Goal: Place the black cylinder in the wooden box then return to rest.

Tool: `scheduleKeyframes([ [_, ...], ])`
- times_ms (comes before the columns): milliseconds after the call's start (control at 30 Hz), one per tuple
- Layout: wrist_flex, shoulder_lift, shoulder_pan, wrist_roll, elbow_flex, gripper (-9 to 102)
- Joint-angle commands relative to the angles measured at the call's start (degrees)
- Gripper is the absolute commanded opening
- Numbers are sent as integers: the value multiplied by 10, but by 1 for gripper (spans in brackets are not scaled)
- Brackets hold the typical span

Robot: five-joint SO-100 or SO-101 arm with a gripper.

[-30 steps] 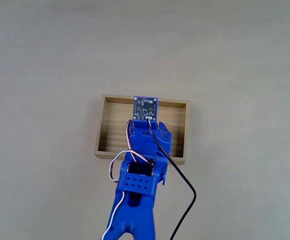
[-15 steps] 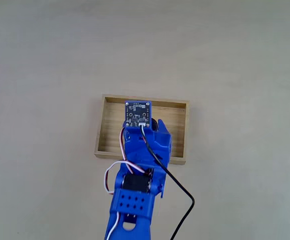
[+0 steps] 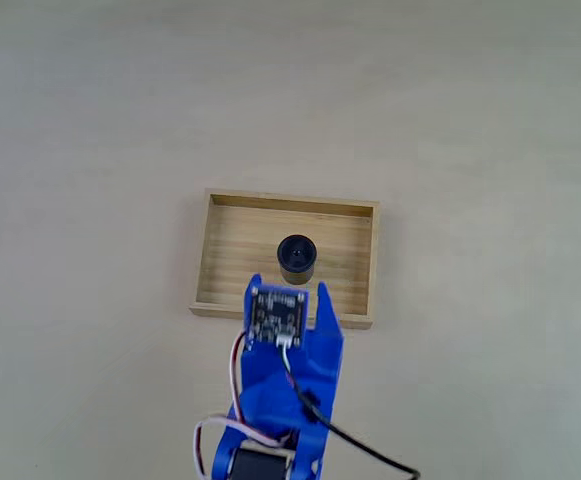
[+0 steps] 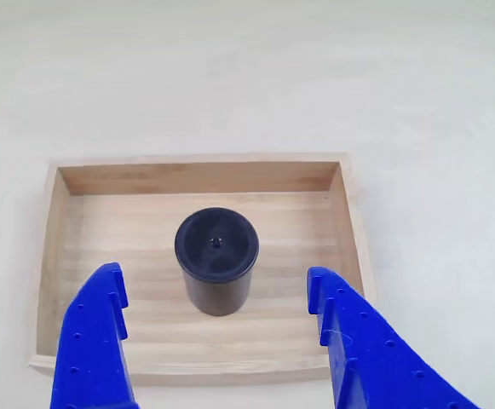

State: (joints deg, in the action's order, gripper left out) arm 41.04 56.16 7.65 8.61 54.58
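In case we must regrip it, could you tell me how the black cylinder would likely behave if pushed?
The black cylinder stands upright on the flat floor of the wooden box, so it probably slides first. It looks rigid and probably light; tipped over, it would likely roll until a wall stops it.

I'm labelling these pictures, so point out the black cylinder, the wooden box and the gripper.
black cylinder (image 4: 216, 244), other view, round top.
wooden box (image 4: 198, 177), other view, far wall.
gripper (image 4: 218, 300), other view, midway between fingertips.

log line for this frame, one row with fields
phase: retreat after placing | black cylinder: upright on floor of wooden box | gripper: open, apart from cylinder, pulled back toward near wall | arm: withdrawing
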Motion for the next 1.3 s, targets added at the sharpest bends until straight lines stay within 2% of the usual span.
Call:
scheduleKeyframes([
  [0, 65, 115, 2, -30, 0, 29],
  [233, 147, 222, -11, -58, 83, 27],
  [600, 182, 359, -22, -86, 220, 20],
  [700, 182, 372, -22, -90, 239, 15],
  [867, 189, 389, -22, -104, 279, 0],
  [1267, 207, 425, -16, -128, 362, 0],
])
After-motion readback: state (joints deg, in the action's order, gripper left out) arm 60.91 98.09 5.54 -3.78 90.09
